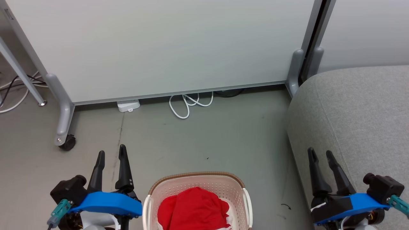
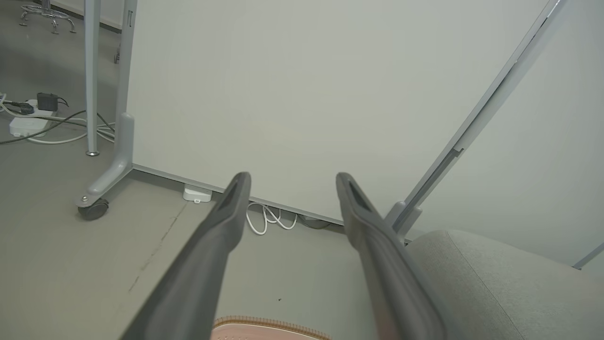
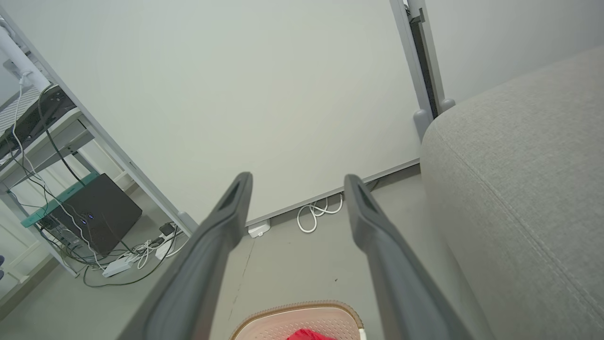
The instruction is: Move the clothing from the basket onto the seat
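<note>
A cream basket (image 1: 230, 188) with a brown rim and white handles stands on the floor at the bottom centre of the head view. Bright red clothing (image 1: 193, 209) with a bit of white trim is bundled inside it. The light grey seat (image 1: 358, 115) rises to the right of the basket. My left gripper (image 1: 111, 153) hangs open left of the basket, holding nothing. My right gripper (image 1: 319, 154) is open over the seat's front edge, also holding nothing. The basket rim (image 2: 269, 326) and the seat (image 2: 495, 283) show past my left gripper (image 2: 292, 178). My right gripper (image 3: 297, 179) frames the basket (image 3: 302, 316), red clothing (image 3: 309, 334) and seat (image 3: 519, 189).
A white partition panel (image 1: 166, 44) on castered feet (image 1: 65, 140) stands behind the floor area. A coiled white cable (image 1: 188, 103) and a small white box (image 1: 128, 105) lie at its base. A metal leg (image 1: 22, 76) and cables sit at far left.
</note>
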Robot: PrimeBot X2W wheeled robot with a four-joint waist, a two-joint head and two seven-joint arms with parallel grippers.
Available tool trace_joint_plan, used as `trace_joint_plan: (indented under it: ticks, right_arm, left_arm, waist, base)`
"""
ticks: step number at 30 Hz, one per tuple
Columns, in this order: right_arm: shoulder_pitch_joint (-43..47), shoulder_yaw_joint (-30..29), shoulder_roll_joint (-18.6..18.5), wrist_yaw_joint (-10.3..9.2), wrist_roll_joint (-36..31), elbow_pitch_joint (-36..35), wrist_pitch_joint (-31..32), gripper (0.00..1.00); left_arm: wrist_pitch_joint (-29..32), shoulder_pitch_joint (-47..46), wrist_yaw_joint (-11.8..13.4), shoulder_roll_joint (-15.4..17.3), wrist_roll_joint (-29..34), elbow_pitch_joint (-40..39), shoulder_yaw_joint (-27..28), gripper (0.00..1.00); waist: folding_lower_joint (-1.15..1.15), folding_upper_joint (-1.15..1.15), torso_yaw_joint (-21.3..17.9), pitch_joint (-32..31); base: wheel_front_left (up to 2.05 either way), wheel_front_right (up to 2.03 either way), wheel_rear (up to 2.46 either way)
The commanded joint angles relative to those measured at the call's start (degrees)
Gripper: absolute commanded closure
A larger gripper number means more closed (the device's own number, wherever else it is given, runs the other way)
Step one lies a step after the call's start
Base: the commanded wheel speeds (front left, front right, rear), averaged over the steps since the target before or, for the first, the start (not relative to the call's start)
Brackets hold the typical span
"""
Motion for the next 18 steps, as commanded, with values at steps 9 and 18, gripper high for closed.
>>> trace_joint_plan:
  ticks: [9, 18]
  right_arm:
    - [-0.98, 0.46, -0.44, 0.11, -6.66, -0.42, -1.7, 0.0]
    - [-0.96, 0.94, -0.47, 0.13, -11.58, -0.17, -2.85, 0.0]
  left_arm:
    - [-1.69, -1.24, 0.52, 0.37, 6.33, -0.37, -0.83, 0.0]
    - [-2.81, -1.24, 0.69, 0.4, 11.02, -0.14, -1.68, 0.0]
  waist:
    - [0.0, 0.0, 0.15, 0.01]
    - [0.0, 0.0, 0.19, -0.1]
  base:
    - [0.0, 0.0, 0.0]
    - [0.0, 0.0, 0.0]
